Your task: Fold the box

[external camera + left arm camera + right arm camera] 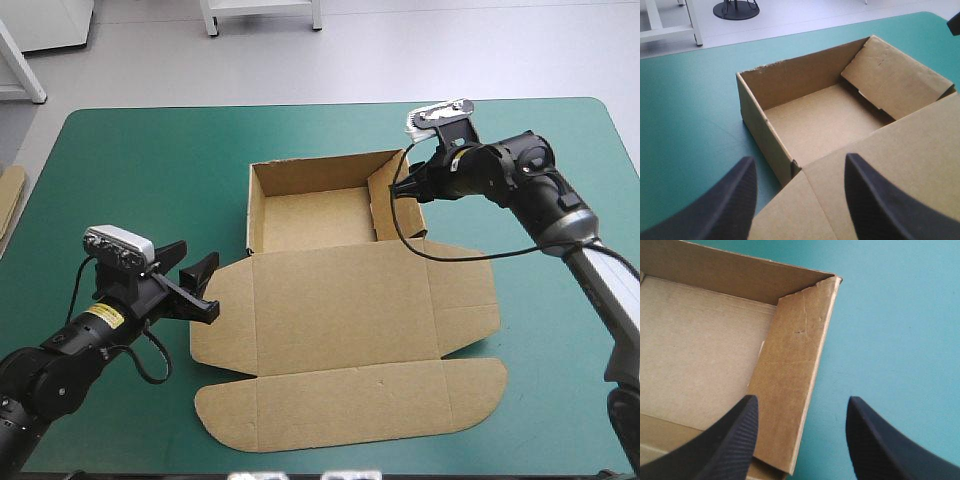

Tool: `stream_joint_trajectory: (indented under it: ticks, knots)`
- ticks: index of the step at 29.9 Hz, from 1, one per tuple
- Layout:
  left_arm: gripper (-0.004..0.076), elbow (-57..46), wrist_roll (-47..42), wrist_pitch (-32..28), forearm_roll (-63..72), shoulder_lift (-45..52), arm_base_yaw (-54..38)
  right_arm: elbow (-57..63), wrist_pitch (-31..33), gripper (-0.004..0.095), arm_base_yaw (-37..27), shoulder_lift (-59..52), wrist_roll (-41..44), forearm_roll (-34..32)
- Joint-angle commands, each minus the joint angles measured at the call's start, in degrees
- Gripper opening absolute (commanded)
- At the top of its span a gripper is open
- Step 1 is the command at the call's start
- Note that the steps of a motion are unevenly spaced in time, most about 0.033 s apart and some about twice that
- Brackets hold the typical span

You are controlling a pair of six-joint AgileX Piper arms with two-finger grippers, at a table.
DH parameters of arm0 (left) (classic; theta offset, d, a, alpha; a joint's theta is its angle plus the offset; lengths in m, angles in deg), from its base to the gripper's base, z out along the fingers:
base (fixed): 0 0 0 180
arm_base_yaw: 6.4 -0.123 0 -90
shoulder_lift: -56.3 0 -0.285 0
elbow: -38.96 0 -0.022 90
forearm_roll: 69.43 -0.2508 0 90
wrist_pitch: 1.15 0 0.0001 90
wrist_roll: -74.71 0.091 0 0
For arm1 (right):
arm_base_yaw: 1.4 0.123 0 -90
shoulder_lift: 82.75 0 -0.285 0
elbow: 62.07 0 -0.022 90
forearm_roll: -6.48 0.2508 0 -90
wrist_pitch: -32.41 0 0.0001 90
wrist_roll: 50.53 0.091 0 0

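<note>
1. The box (345, 300) is lying in the middle of the tabletop (130, 160). Its far half is standing as an open tray, and the lid (350, 400) is lying flat toward the near edge with its flaps spread out.
2. The tray's right wall (790, 375) is leaning inward rather than standing upright, and it is not looking tucked home. I am judging this the weak spot: pushed off line, it could be collapsing into the tray or springing back outward.
3. The right hand (802, 402) is hovering partly open and holding nothing. It is straddling that wall, with one finger over the inside and the other over the bare teal-green cover outside. Closing on the board at a slant could be creasing it or twisting the whole tray.
4. The left hand (800, 160) is also standing partly open and empty, just beside the tray's near left corner and above the lid's left flap (225, 320). With neither hand bracing the box, a press from the right could be sliding the light board sideways toward this hand.
5. The tray's left wall (765, 135) is standing upright, but a skid could be pulling it loose and undoing the raised shape.
</note>
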Motion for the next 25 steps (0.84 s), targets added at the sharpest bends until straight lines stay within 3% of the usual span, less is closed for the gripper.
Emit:
stream_joint_trajectory:
  ticks: [1,8,18,25]
  knots:
    - [0.0381,1.5,0.0,-3.5,0.1,0.4,0.1,-4.3,-1.7,0.0579,-0.1,1.8,1.8,-1.0]
    - [0.0381,-0.2,-0.4,-3.7,-2.5,0.4,0.1,-14.6,4.9,0.0597,-0.3,11.8,4.3,-1.3]
    - [0.0381,-0.3,-0.4,-4.2,-2.5,0.4,0.1,-26.3,19.1,0.0596,-0.3,23.2,4.8,-1.3]
    - [0.0381,-0.3,-0.4,-4.3,-2.5,0.4,0.1,-26.7,22.0,0.0594,-0.3,25.3,4.7,-1.3]
